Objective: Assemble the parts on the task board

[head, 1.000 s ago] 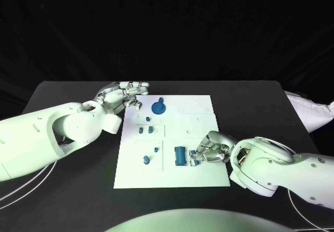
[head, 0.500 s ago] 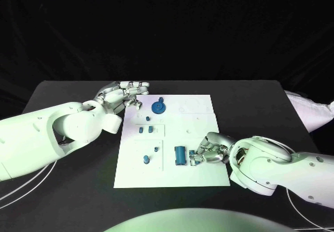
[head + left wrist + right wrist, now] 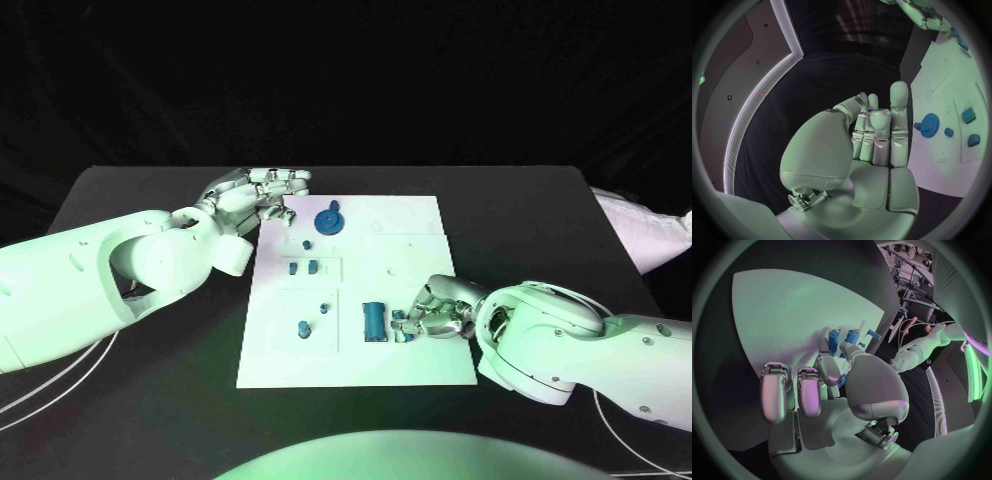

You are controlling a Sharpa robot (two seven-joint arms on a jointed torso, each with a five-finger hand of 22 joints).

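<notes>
White plate, the task board [image 3: 411,360], lies in the middle of the black bench [image 3: 130,420] with small blue parts on it. The left robot hand [image 3: 260,195] sits at the board's far left corner, fingers nearly straight and holding nothing; a blue gear [image 3: 330,219] lies on the board just beside it, apart from the fingers. The right robot hand [image 3: 433,312] rests over the board's near right part, fingertips closed around a small blue peg [image 3: 405,333]. A long blue block [image 3: 374,320] lies just beside that hand. More small blue pieces [image 3: 303,267] sit between the two hands.
</notes>
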